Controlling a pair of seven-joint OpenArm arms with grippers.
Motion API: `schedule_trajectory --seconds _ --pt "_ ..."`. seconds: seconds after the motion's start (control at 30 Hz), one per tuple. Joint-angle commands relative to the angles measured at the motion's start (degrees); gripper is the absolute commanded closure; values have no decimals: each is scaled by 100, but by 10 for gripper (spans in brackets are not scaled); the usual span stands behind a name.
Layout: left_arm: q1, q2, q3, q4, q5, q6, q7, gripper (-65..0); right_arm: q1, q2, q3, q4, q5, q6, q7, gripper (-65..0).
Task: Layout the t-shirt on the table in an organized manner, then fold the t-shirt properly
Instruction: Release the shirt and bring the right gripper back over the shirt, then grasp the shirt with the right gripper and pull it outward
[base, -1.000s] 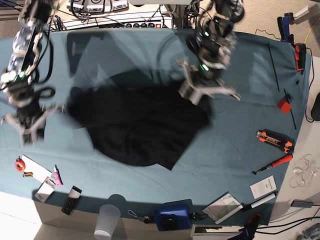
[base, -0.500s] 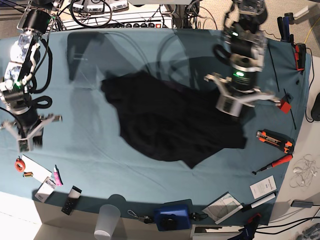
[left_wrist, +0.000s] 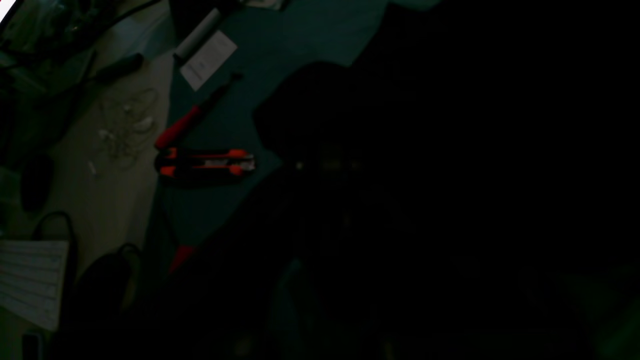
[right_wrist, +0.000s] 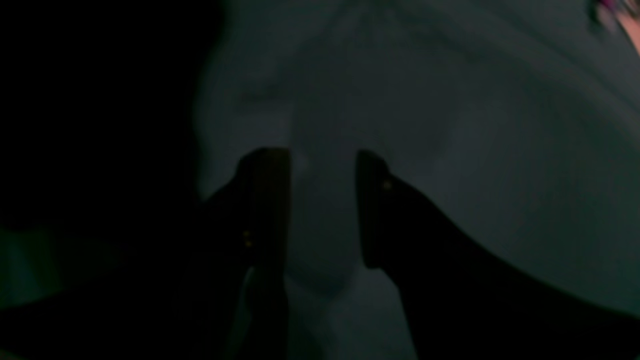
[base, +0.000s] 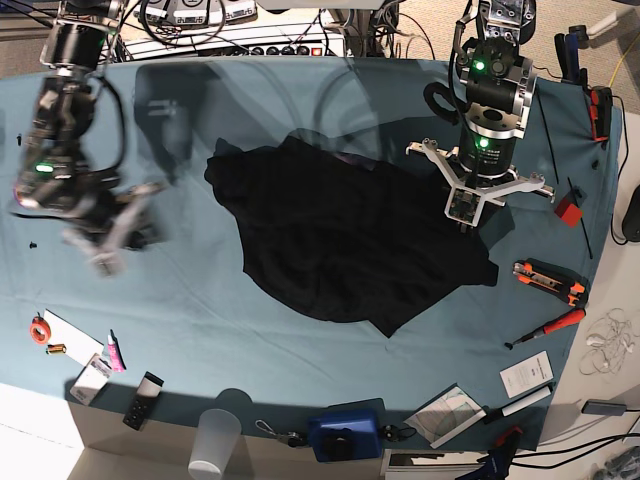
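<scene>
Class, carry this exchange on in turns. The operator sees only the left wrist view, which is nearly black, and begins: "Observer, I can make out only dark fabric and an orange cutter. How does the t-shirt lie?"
Observer: In the base view the t-shirt lies crumpled in the middle of the table, not spread flat.
Operator: Where is my left gripper on it?
Observer: The left gripper is shut and raised at the shirt's edge nearest the cutter. I cannot tell whether it pinches fabric.
Operator: And the other arm?
Observer: The right gripper is open, with its jaws apart over bare table cloth, clear of the shirt.
</scene>
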Motion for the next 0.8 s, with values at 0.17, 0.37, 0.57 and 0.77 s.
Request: schedule_trajectory --seconds 0.17,0.37,0.57,0.77 --pt "-13 -11 -13 103 26 63 -153 0 341 76 -1915 192 313 175 -61 -232" --pt "-13 -11 -13 98 26 63 -151 0 741 76 -3449 240 -671 162 -155 -232" --pt "-15 20 -13 98 24 63 -153 0 772 74 -4295 240 -994 160 -144 -232" --pt "-15 20 -13 98 24 63 -153 0 769 74 -4627 238 -1027 24 -35 -225"
